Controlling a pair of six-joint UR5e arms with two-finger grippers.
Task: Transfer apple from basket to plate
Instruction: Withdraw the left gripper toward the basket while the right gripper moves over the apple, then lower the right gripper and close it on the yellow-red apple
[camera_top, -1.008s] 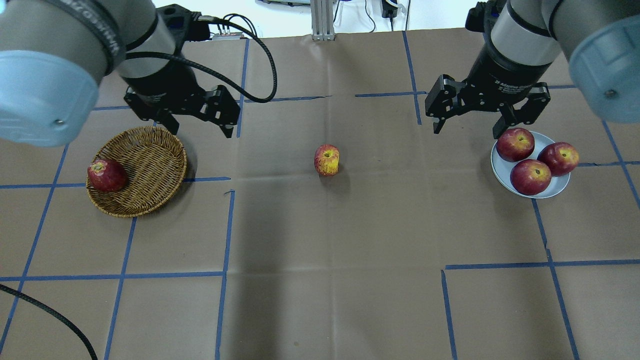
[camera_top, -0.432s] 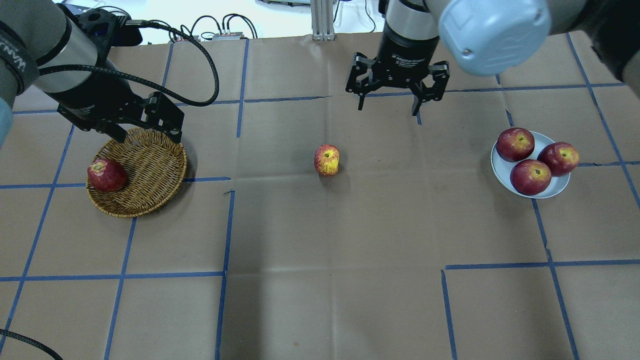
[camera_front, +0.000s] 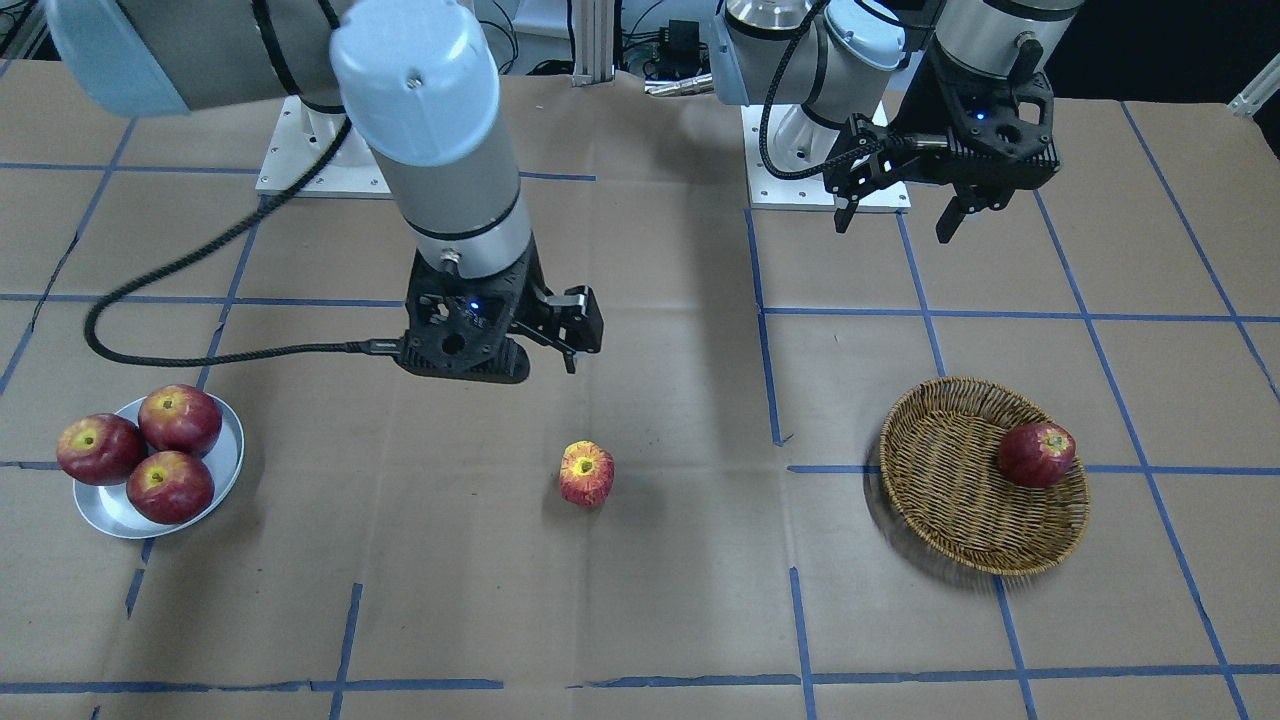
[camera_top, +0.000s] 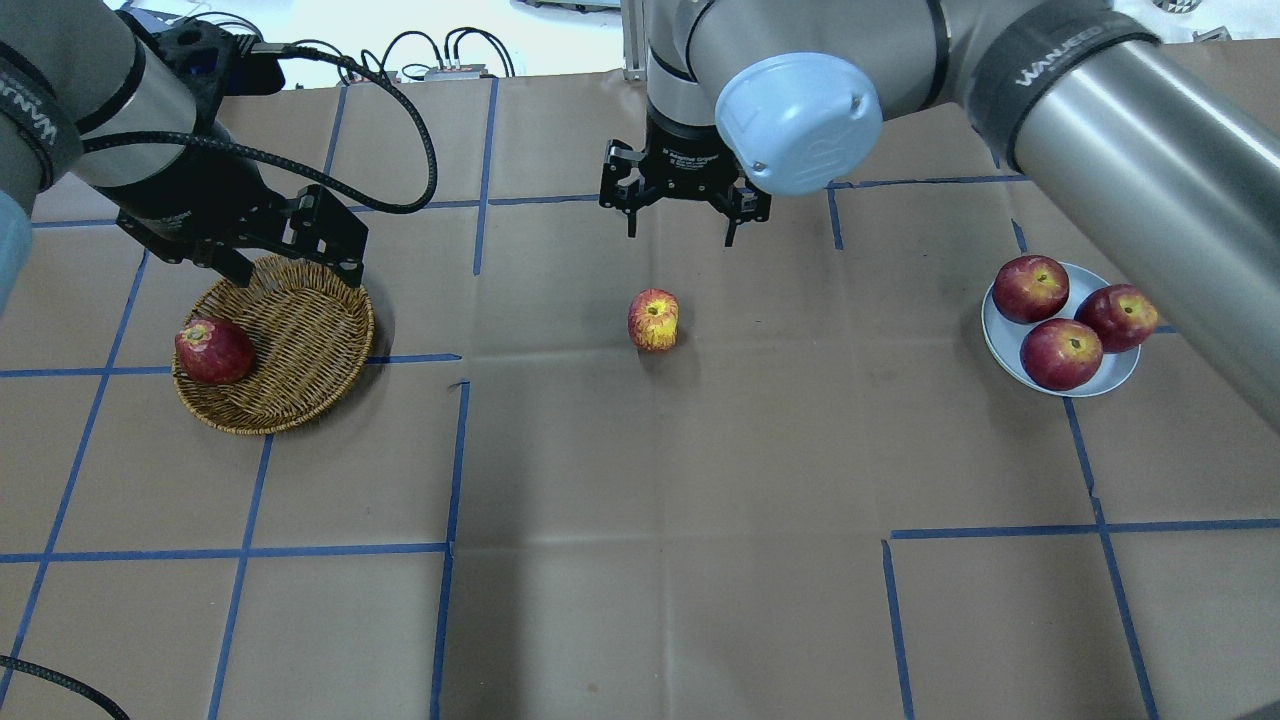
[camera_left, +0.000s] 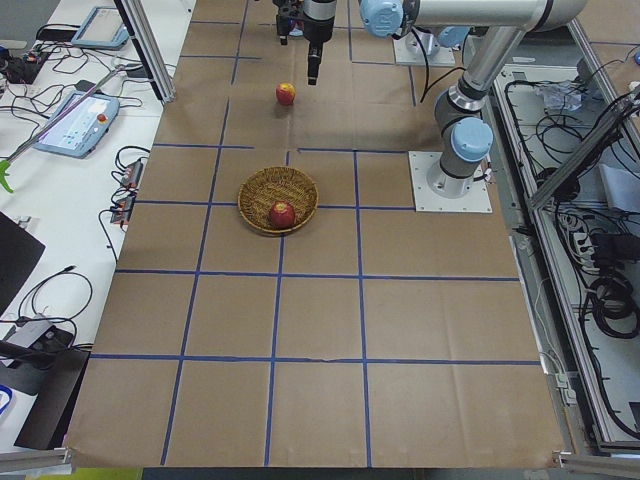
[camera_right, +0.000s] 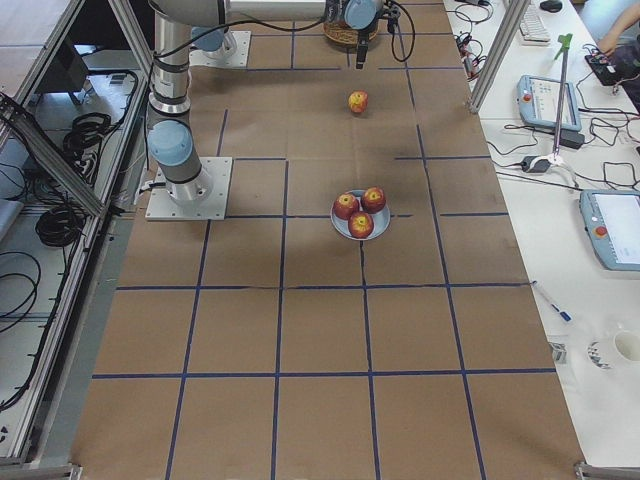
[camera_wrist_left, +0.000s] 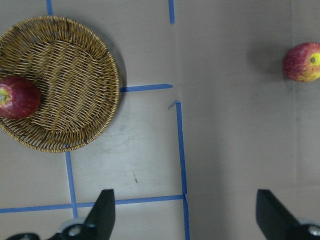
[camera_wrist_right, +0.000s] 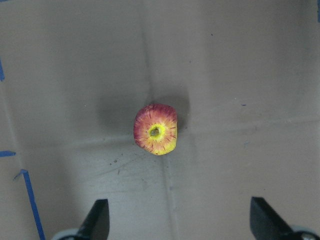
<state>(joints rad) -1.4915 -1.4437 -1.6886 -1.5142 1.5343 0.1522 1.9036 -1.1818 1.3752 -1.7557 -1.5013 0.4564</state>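
The apple (camera_top: 653, 320) sits mid-frame on the desk (camera_top: 640, 600). Just above it in the frame is the right gripper (camera_top: 680, 234), spread apart. The left gripper (camera_top: 297, 270), also spread, hangs by the basket (camera_top: 300, 335) at left.

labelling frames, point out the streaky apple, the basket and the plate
apple (camera_top: 653, 320), overhead exterior view, middle of its streaked skin
basket (camera_top: 300, 335), overhead exterior view, bare woven floor
plate (camera_top: 1112, 374), overhead exterior view, bare patch by rim
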